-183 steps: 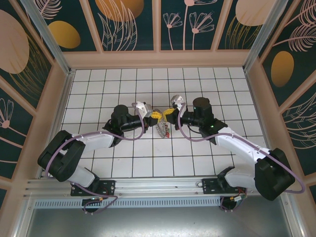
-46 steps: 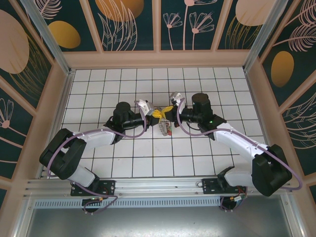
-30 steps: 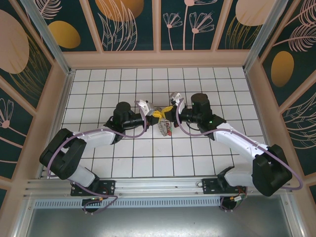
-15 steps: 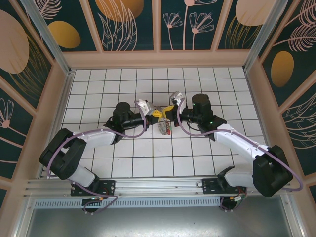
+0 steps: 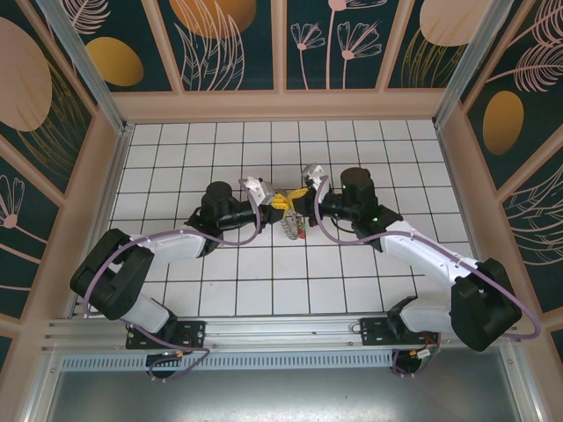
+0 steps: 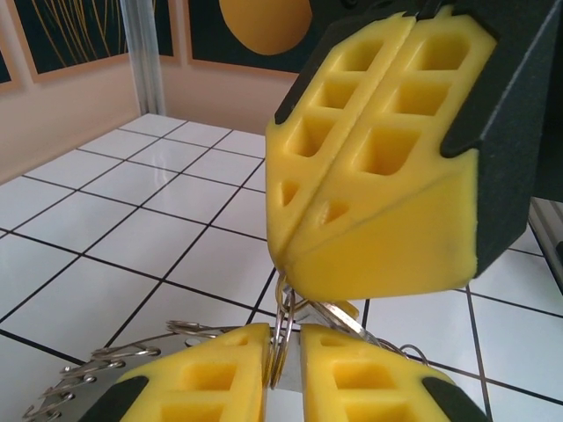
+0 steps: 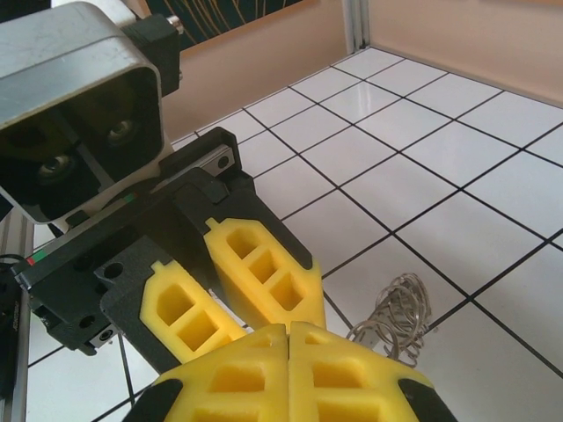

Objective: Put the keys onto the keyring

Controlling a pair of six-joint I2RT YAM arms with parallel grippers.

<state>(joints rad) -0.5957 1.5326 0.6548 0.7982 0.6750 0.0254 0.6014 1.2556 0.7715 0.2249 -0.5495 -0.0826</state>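
Observation:
Both grippers meet tip to tip above the middle of the tiled floor. My right gripper (image 5: 297, 199) (image 7: 288, 338) is shut, and a small split ring (image 6: 283, 308) with a metal key blade (image 6: 374, 330) comes out of its tips. That ring hangs down into the narrow gap of my left gripper (image 6: 286, 338) (image 5: 274, 202), whose yellow pads (image 7: 264, 264) stand slightly apart; the ring leans on the left pad. The keyring (image 5: 295, 227) (image 7: 396, 316) (image 6: 88, 378), a silvery hoop fringed with wire loops, hangs below the grippers. What lies between the right pads is hidden.
White tiled floor (image 5: 369, 264) with dark grout lines, closed in by peach walls (image 5: 97, 220) at left, right and back. A metal rail (image 5: 281, 338) runs along the near edge by the arm bases.
My left gripper's jaws have parted a little around the small ring. Both arms have stayed almost still, tips together, over the last second.

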